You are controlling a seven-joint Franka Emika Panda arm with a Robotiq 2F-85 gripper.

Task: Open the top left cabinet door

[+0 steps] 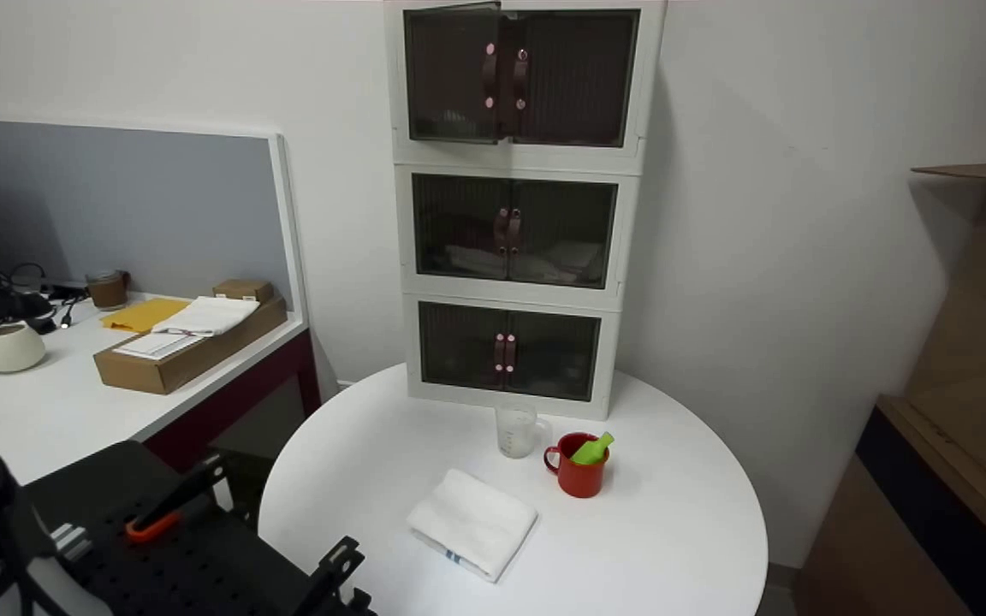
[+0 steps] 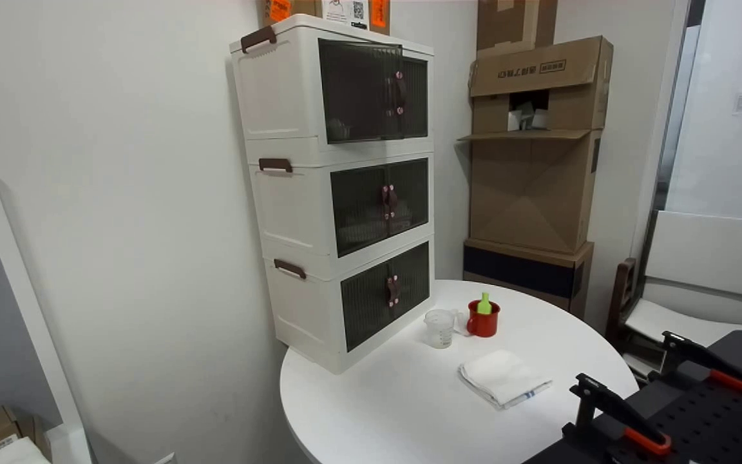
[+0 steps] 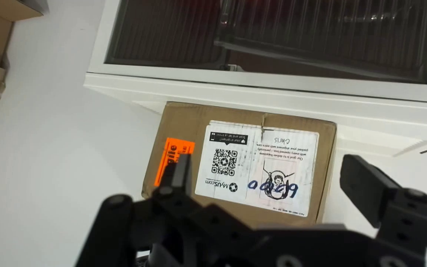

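The top left cabinet door [image 1: 450, 81] is a dark smoked-glass panel on the top tier of the white cabinet [image 1: 520, 158]. It stands ajar, its inner edge swung outward past the frame, in both exterior views [image 2: 358, 90]. Its strap handle [image 1: 490, 77] is dark with pink studs. The right-hand twin panel [image 1: 577, 81] looks shut. The wrist view is upside down; there the ajar door [image 3: 328, 44] fills the upper right. My gripper [image 3: 269, 176] is open and empty, its fingers spread before the box above the cabinet, apart from the door. The exterior views do not show the gripper.
A cardboard box [image 3: 248, 215] with labels sits on the cabinet top. The round white table [image 1: 673, 547] holds a measuring cup [image 1: 515, 429], red mug [image 1: 580, 479] and white cloth [image 1: 472, 522]. Cardboard boxes [image 2: 529, 187] stand beyond the cabinet. Black clamps [image 2: 616, 409] edge the robot's stand.
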